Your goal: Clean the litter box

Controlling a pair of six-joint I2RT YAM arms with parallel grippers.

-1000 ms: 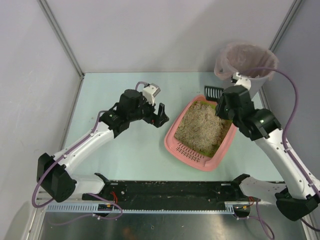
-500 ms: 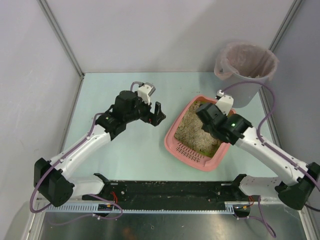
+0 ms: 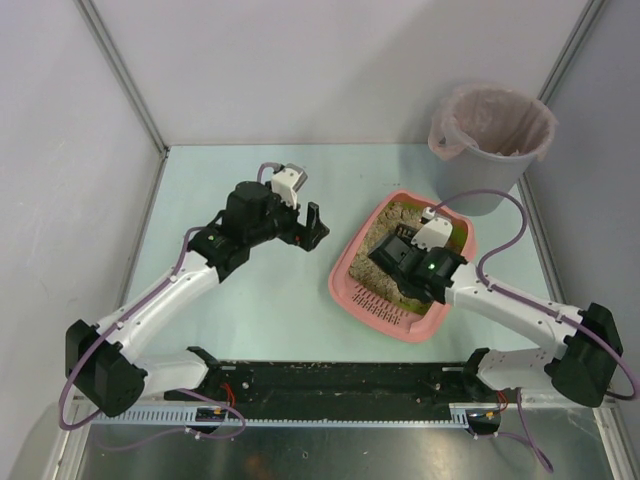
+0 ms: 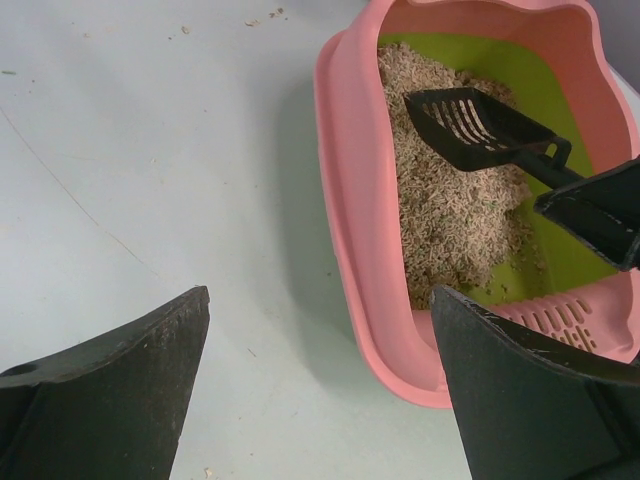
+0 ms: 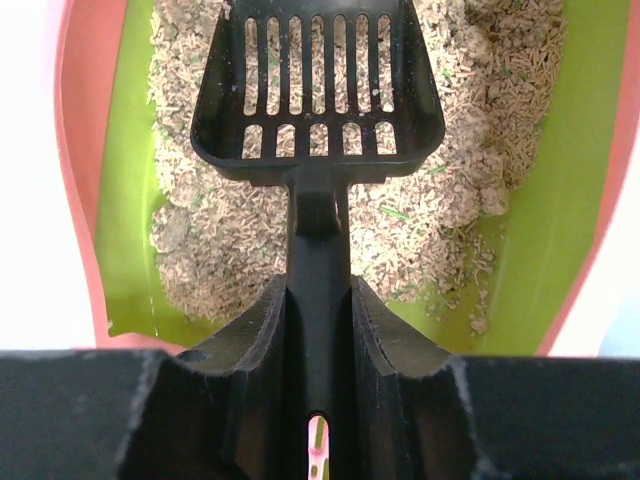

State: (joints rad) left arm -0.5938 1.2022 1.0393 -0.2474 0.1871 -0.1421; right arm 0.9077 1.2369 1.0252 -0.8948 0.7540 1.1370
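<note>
The pink litter box (image 3: pixel 343 270) lies right of centre, with a yellow-green lining and beige litter (image 3: pixel 368 272). My right gripper (image 3: pixel 392 252) is over it, shut on the handle of the black slotted scoop. In the right wrist view the gripper (image 5: pixel 318 300) clamps the handle, and the scoop (image 5: pixel 318 90) hangs empty just over the litter (image 5: pixel 480 100) inside the box's rim (image 5: pixel 75 120). My left gripper (image 3: pixel 315 226) is open and empty, left of the box. In the left wrist view it (image 4: pixel 320 295) is above bare table beside the box's rim (image 4: pixel 340 180), with the scoop (image 4: pixel 470 125) beyond.
A grey round bucket (image 3: pixel 490 140) lined with a pinkish bag stands at the back right, behind the litter box. Grey walls close the table at the left, back and right. A black rail (image 3: pixel 340 385) runs along the near edge between the arm bases.
My right arm has swung from the bucket down and left over the litter box, bringing the scoop with it. My left gripper has shifted slightly and stays open.
</note>
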